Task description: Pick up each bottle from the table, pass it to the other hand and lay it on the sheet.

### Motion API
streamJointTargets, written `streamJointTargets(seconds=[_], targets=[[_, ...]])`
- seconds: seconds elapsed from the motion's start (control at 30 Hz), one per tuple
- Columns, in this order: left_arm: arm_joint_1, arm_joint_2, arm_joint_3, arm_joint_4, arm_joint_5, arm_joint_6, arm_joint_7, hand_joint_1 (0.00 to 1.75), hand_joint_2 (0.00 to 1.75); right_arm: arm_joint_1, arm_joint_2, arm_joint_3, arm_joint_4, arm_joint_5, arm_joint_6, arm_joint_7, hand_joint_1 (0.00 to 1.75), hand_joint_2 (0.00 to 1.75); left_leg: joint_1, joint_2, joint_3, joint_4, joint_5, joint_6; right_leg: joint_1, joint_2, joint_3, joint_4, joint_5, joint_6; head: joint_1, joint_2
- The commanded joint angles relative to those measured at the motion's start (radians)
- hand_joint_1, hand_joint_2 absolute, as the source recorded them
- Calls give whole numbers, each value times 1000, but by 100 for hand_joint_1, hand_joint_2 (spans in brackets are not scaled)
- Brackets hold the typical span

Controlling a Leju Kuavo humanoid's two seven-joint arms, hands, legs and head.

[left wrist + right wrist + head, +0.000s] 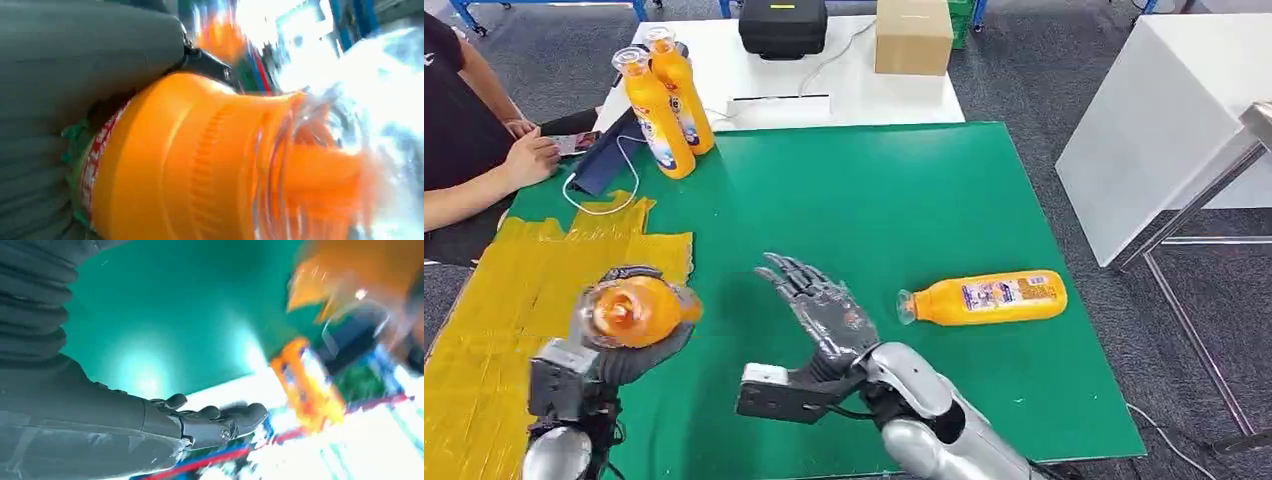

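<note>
My left hand (614, 345) grips an orange bottle (636, 309) above the green mat, its cap end turned toward the camera. In the left wrist view that bottle (200, 160) is seen close up, with the grey thumb (90, 45) against it. My right hand (824, 310) hangs open beside it, fingers spread, a short gap to the bottle's right; the right wrist view shows its fingers (220, 420) empty. A second orange bottle (984, 298) lies on its side on the mat at the right. Two more bottles (664, 100) stand upright at the mat's far left corner. The yellow sheet (484, 330) lies at the left.
A person's arm (494, 170) rests at the table's far left beside a phone and a white cable. A black case (782, 25) and a cardboard box (913, 35) sit on the white table behind. A white table (1164, 110) stands to the right.
</note>
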Motion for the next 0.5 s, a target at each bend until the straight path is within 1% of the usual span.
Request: streamJointTargets(seconds=[0.03,0.07,0.1,0.13,0.2,0.23,0.27,0.3,0.33,0.37,0.4,0.43,0.47,0.5], targets=[[48,207,113,195,-639,307,53,175,175,245,-250,-384,-237,71,0,-57,0,175,-1,-1,4,-3,-1,0,-1,-2,3,-1,-1,0,-1,0],[47,216,103,211,-642,320,58,175,175,245,-247,-422,-233,58,25,-83,0,175,-1,0,5,-3,-2,-1,-1,-1,5,-2,-1,0,0,0],[46,218,101,216,-642,324,59,175,175,244,-245,-434,-231,56,33,-92,0,175,-1,0,4,-2,-2,-1,-1,-1,4,-1,-1,0,-1,0],[44,215,96,215,-642,327,63,175,175,240,-238,-436,-228,56,39,-94,0,175,-1,-1,5,-2,-2,-1,-1,-2,5,-2,-1,1,0,0],[42,213,93,212,-646,327,69,175,175,240,-230,-431,-229,60,42,-95,0,175,-1,-1,1,-1,-1,-1,-1,-2,1,-1,-1,0,0,0],[43,220,86,208,-680,323,90,175,175,240,-228,-427,-230,70,47,-90,0,175,-1,0,2,-1,-1,-1,-1,-2,2,-1,-1,0,0,0],[45,245,61,223,-760,315,116,175,175,241,-245,-450,-230,67,45,-77,0,175,-1,1,3,-1,-2,-1,0,-1,2,-1,-1,0,0,0],[42,257,43,242,-769,315,125,175,175,242,-267,-476,-228,47,58,-73,0,175,0,1,5,-2,-2,-2,0,-1,4,-2,-1,0,0,0],[34,280,13,275,-816,271,139,175,175,239,-290,-510,-223,13,72,-78,0,175,-1,0,3,-2,-2,-1,-1,-2,3,-1,-1,0,0,0],[12,362,-80,345,-899,245,206,175,175,225,-310,-569,-204,-39,91,-100,0,175,-1,-1,5,-2,-1,-1,-1,-3,4,-2,-1,0,0,0],[-10,388,-132,406,-899,207,213,175,175,216,-314,-612,-186,-48,91,-132,0,175,-1,-1,4,-2,-1,-1,-1,-3,3,-1,-1,0,0,0],[-33,406,-181,461,-899,198,231,175,175,206,-296,-651,-168,-47,92,-166,0,175,-1,-3,5,-2,0,-1,-1,-5,5,-2,-1,0,-1,0],[-66,453,-265,524,-899,178,269,175,175,192,-261,-686,-144,-22,91,-200,0,175,-2,-4,4,-2,1,-1,-2,-5,4,-2,-1,0,0,0],[-90,489,-335,567,-899,176,332,175,175,170,-266,-688,-117,-21,126,-186,0,175,-2,-4,5,-3,0,-1,-1,-5,5,-2,-1,1,0,0]])
